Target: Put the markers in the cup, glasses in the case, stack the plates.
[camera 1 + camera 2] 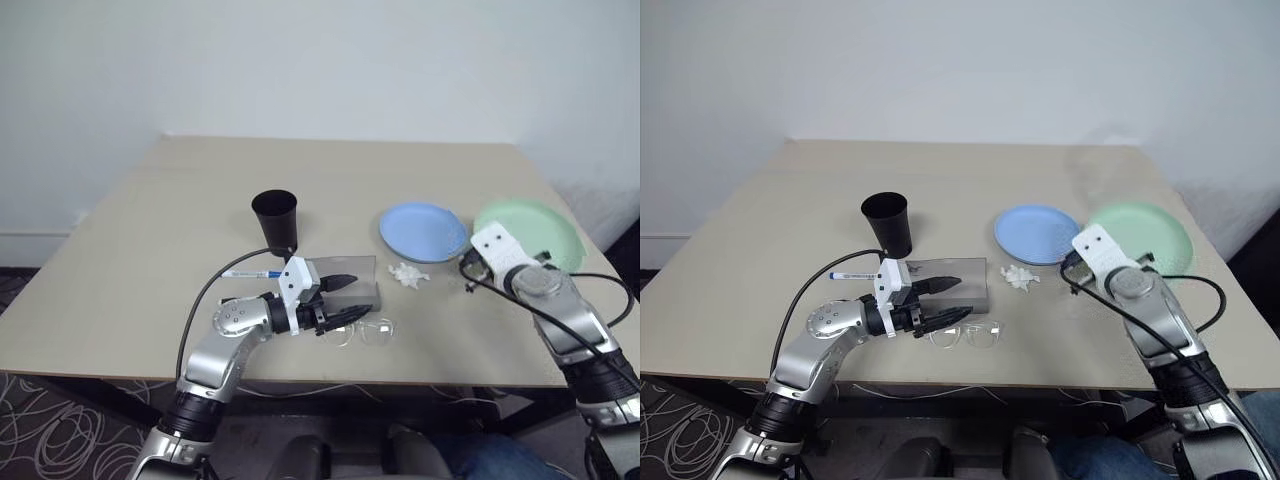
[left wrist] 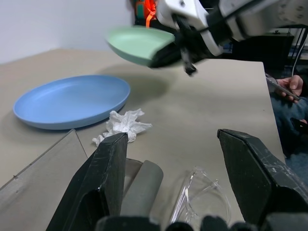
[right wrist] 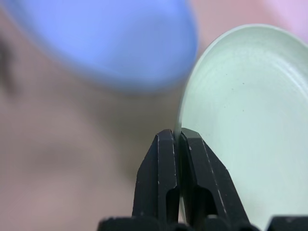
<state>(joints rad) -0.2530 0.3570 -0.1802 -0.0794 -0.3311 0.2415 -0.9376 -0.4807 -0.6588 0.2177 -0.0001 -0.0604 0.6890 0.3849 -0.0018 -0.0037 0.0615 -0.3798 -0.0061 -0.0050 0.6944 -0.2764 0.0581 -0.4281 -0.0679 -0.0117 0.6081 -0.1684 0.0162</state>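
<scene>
Item, my left gripper (image 1: pixel 343 298): jaws open, level over the grey case (image 1: pixel 352 285), clear glasses (image 1: pixel 362 331) just beside.

Item, my right gripper (image 3: pixel 179 144): jaws pinched on the mint green plate (image 1: pixel 535 232) rim, lifted near the light blue plate (image 1: pixel 423 231).

Risk: thin edge hold; plate may tilt or slip.

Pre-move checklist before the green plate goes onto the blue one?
1. Right gripper shut on green plate rim: ok.
2. Green plate lifted off the table, per left wrist view: ok.
3. Blue plate flat, nothing on it: ok.
4. White scrap beside the blue plate, not on it: ok.
5. Left gripper open, holding nothing, over the glasses near the case, away from the plates: ok.
6. Grip firmness on the rim: cannot tell.
</scene>
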